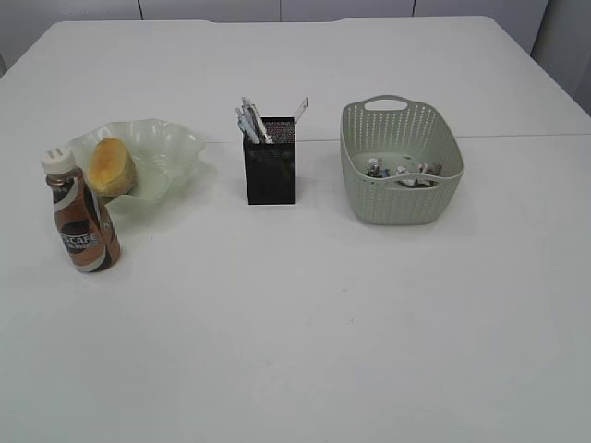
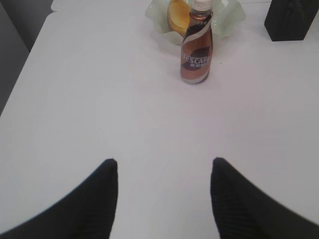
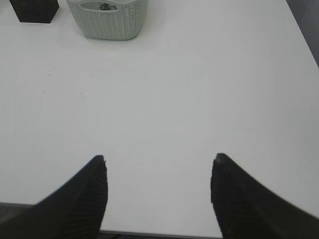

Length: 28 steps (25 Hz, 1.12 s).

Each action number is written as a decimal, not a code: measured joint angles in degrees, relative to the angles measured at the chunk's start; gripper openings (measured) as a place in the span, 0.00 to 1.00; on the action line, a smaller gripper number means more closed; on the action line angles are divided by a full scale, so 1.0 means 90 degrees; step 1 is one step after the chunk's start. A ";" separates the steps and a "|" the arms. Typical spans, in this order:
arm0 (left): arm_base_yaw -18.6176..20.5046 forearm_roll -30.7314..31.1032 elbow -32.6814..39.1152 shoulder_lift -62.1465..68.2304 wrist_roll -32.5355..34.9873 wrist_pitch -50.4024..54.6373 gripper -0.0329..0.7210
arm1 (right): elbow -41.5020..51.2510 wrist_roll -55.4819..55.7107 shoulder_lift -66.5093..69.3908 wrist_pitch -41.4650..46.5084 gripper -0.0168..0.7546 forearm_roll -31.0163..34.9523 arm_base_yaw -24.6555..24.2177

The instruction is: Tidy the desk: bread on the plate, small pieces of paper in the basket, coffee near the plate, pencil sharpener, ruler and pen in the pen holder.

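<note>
On the desk [image 1: 305, 323] everything looked put away, so both empty, spread grippers [image 2: 164, 199] [image 3: 159, 199] probably needed only to rest.

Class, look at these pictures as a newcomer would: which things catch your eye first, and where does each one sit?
Three clusters stand in a row on the white desk: on the left the coffee in front of the plate holding the bread, in the middle the black pen holder, on the right the basket with paper scraps inside.

Matt white desk [image 1: 305, 323], black mesh pen holder [image 1: 271, 173] — perforated plastic basket [image 1: 399, 198], translucent plate [image 1: 175, 152]
</note>
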 joint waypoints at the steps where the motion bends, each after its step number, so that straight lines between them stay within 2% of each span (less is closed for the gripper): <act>1: 0.0000 0.0000 0.0000 0.0000 0.0000 0.0000 0.62 | 0.0000 0.0000 0.0000 0.0000 0.64 0.0000 0.0000; 28: 0.0000 0.0000 0.0000 0.0000 0.0000 0.0000 0.62 | 0.0000 0.0000 0.0000 0.0000 0.64 0.0000 0.0000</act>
